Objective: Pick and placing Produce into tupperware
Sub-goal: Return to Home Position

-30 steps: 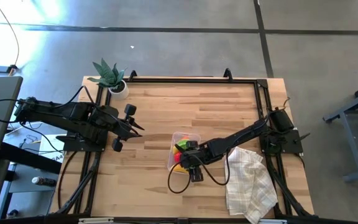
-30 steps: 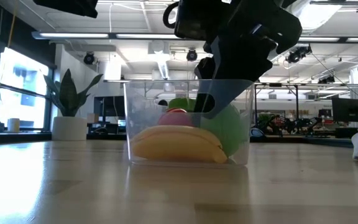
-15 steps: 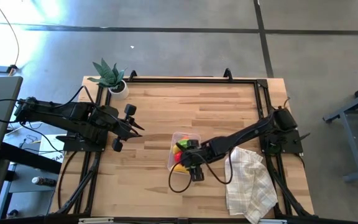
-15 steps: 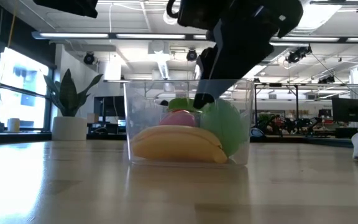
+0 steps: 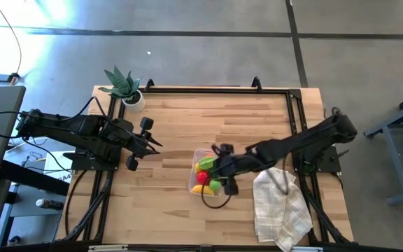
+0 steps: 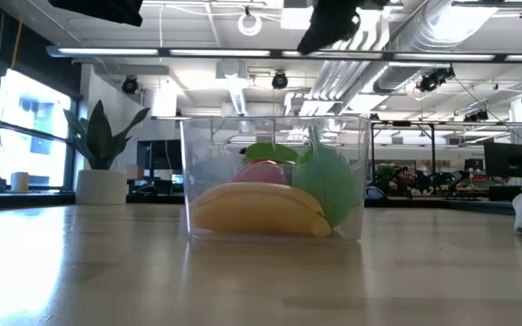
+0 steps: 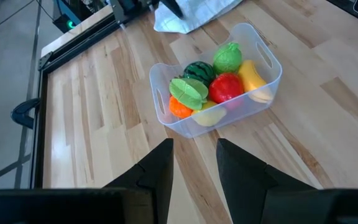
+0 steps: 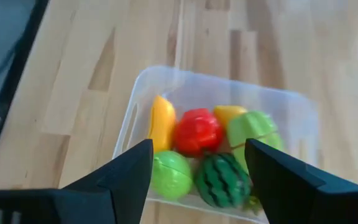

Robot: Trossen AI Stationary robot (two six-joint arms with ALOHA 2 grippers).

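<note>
Right gripper (image 5: 224,170): we see it above the tupperware, jaws parted wide with nothing between them.
Left gripper (image 5: 149,143): we see it parked well apart from the tub, fingers (image 7: 157,171) a little apart and empty.
Tupperware (image 5: 196,153): directly below and ahead of the right jaws, its long axis running fore and aft on the table.
Produce: banana (image 8: 161,122), red fruit (image 8: 197,132), watermelon (image 8: 223,179), green fruit (image 8: 171,175), cut green piece (image 8: 254,129), lemon (image 8: 229,114) and orange piece (image 7: 179,108) all lie inside the tub.
Nearer arm: the right, by far.
Loose produce: we see none on the table.
Nearby: checked cloth (image 5: 281,203) just to the right of the right jaws; potted plant (image 5: 126,86) well apart.
Judgement: we think filling is done; a straight lift clears the rim.
</note>
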